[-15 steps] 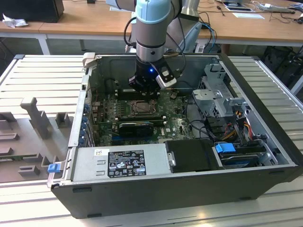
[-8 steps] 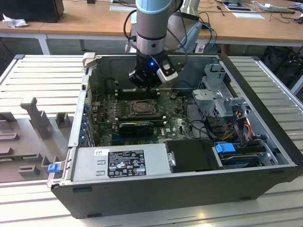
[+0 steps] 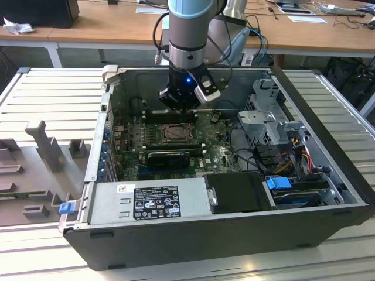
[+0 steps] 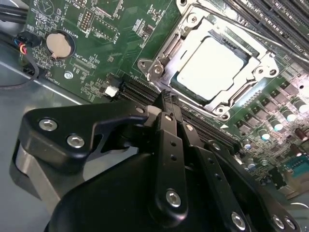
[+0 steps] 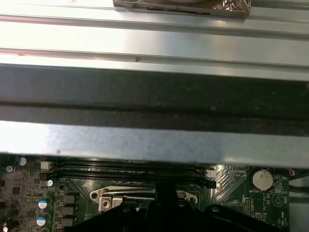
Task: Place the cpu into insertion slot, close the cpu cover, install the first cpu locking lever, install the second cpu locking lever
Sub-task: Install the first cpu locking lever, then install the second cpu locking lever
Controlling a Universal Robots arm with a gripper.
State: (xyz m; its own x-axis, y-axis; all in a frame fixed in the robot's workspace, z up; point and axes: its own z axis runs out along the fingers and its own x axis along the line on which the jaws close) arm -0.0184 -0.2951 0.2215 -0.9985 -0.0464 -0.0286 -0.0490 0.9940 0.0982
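While the arm reaches down into the open computer case [image 3: 328, 175], the hand [image 3: 179, 105] hangs over the motherboard [image 3: 220, 155], just beyond the insertion slot [image 3: 176, 133] toward 12 o'clock in the exterior view. In the second wrist view the hand [image 4: 166, 99] has its 2 black fingers [image 4: 171, 125] pressed together with nothing between them, their tips above the long black memory slots [image 4: 140, 92] beside the socket. The cpu [image 4: 212, 63] lies flat in the insertion slot [image 4: 179, 86], its pale metal top showing through the window of the cpu cover [image 4: 190, 36], which lies down over it. From the hand, the cpu sits toward 1 o'clock in that view, near but apart. A round coin battery [image 4: 60, 44] sits on the green board well off toward 10 o'clock. In the first wrist view the case's grey wall [image 5: 154, 140] runs across above the memory slots [image 5: 125, 169], with the cover's silver frame [image 5: 111, 195] just below them. The case rests on a ribbed metal counter [image 3: 47, 99].
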